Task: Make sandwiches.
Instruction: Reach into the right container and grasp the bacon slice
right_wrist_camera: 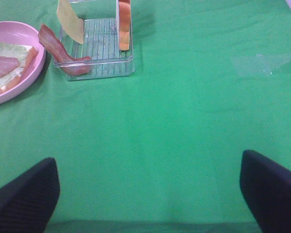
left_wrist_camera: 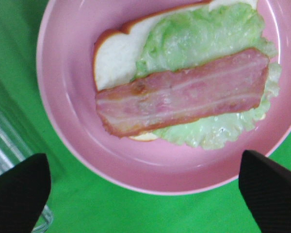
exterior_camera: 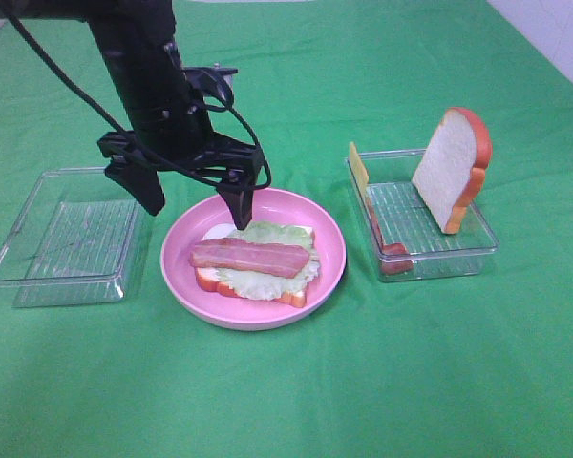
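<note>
Now, with my left gripper [exterior_camera: 199,212] wide open and empty just above the half-built sandwich [exterior_camera: 279,235] on the pink plate [exterior_camera: 330,258] mid-table, I should lift straight up so neither finger drags the bacon [exterior_camera: 251,256] askew.

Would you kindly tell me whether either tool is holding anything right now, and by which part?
Nothing is held. The left tool hangs open over the pink plate, clear of the sandwich; the right tool is open over the green cloth.
</note>
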Controlling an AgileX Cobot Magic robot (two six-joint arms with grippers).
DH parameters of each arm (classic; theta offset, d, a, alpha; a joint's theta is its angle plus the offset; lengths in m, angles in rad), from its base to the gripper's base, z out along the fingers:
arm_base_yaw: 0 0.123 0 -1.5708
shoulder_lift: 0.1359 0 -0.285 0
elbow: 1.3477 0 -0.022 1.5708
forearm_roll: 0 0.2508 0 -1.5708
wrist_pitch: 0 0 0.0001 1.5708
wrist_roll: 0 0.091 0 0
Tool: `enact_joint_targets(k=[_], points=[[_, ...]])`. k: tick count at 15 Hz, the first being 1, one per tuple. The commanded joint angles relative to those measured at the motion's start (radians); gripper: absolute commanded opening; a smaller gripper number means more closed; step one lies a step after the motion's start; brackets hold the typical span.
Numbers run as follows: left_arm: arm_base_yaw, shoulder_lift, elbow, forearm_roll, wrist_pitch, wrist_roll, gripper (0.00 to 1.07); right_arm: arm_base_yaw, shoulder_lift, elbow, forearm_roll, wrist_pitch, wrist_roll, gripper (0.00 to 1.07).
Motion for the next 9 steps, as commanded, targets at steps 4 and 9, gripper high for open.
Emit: enact_joint_targets(k=[4, 9], points=[[0.173, -0.083, -0.11, 0.07, 0.162, 0.03, 1.0, -0.003, -0.024, 0.003, 0.0, -0.004, 0.0, 0.96], [0.416, -0.1, -0.108, 0.127, 0.196, 0.069, 1.0, -0.003, -0.024, 0.003, 0.0, -0.004, 0.0, 0.96]])
